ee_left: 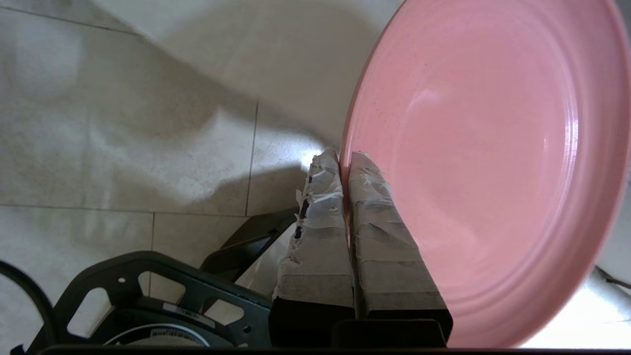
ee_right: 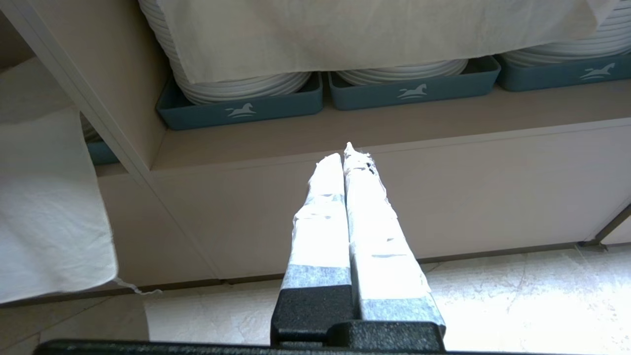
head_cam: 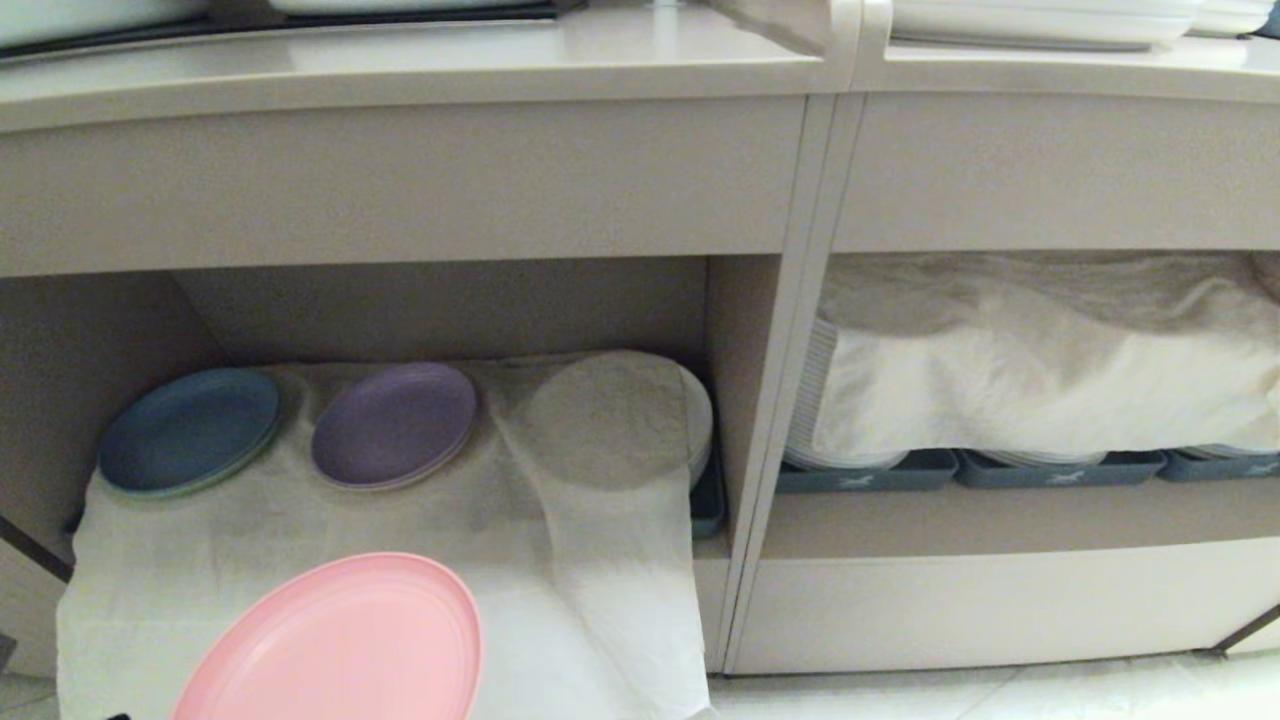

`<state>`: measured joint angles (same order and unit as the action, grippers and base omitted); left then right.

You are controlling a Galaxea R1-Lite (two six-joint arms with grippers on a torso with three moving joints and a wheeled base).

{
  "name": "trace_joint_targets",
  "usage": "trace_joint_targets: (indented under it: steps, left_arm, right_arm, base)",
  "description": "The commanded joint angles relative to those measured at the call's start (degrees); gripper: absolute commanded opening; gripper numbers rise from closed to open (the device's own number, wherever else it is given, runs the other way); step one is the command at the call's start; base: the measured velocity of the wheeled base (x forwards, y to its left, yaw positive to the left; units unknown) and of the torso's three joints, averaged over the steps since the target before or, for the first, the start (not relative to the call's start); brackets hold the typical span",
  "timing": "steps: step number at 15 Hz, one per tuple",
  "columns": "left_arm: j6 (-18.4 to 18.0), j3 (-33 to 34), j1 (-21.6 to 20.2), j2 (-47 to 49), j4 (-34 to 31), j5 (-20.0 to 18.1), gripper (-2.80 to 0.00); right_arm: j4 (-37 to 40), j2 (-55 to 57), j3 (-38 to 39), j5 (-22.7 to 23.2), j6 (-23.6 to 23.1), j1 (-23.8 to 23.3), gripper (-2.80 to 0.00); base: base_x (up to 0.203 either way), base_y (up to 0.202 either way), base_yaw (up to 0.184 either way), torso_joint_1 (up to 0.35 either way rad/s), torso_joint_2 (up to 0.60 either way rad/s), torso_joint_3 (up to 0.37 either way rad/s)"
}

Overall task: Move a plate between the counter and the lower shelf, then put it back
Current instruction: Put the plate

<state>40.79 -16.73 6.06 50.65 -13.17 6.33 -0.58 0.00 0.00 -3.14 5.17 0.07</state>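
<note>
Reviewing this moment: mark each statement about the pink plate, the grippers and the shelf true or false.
1. The left gripper pinches the pink plate's rim. True.
2. The pink plate lies on the purple plate. False: it is held in front of the lower shelf, apart from it.
3. The right gripper holds a white plate. False: it is shut on nothing.
4. A white cloth drapes over the shelf's front. True.

A white cloth (head_cam: 400, 560) draped the lower shelf (head_cam: 720, 545), with a blue plate (head_cam: 188, 430) and purple plate (head_cam: 393, 424) resting on it.
</note>
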Motion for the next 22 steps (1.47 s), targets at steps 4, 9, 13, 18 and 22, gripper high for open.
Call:
trace_joint_targets:
  steps: [4, 9, 13, 18, 22]
  left_arm:
    - [0.25, -0.41, 0.01, -0.47, -0.19, 0.0, -2.8]
    - [0.25, -0.33, 0.01, -0.55, -0.19, 0.0, -2.8]
    - [0.22, -0.3, 0.01, -0.55, -0.19, 0.0, -2.8]
    - [0.25, -0.15, 0.01, -0.55, -0.19, -0.07, -2.8]
    - [0.25, -0.15, 0.01, -0.91, -0.19, -0.07, -2.8]
  right_arm:
    - [-0.03, 0.0, 0.0, -0.02, 0.01, 0.01, -2.8]
    - [-0.03, 0.0, 0.0, -0.02, 0.01, 0.01, -2.8]
    - [-0.03, 0.0, 0.0, -0.02, 0.01, 0.01, -2.8]
    - [-0.03, 0.0, 0.0, -0.02, 0.01, 0.01, -2.8]
    - [-0.03, 0.0, 0.0, -0.02, 0.01, 0.01, -2.8]
  base:
    - [0.0, 0.0, 0.0, 0.038, -0.18, -0.182]
    - [0.0, 0.0, 0.0, 0.162, -0.48, -0.294]
    - [0.0, 0.0, 0.0, 0.181, -0.48, -0.287]
    - [0.0, 0.0, 0.0, 0.201, -0.48, -0.283]
    - [0.0, 0.0, 0.0, 0.218, -0.5, -0.28]
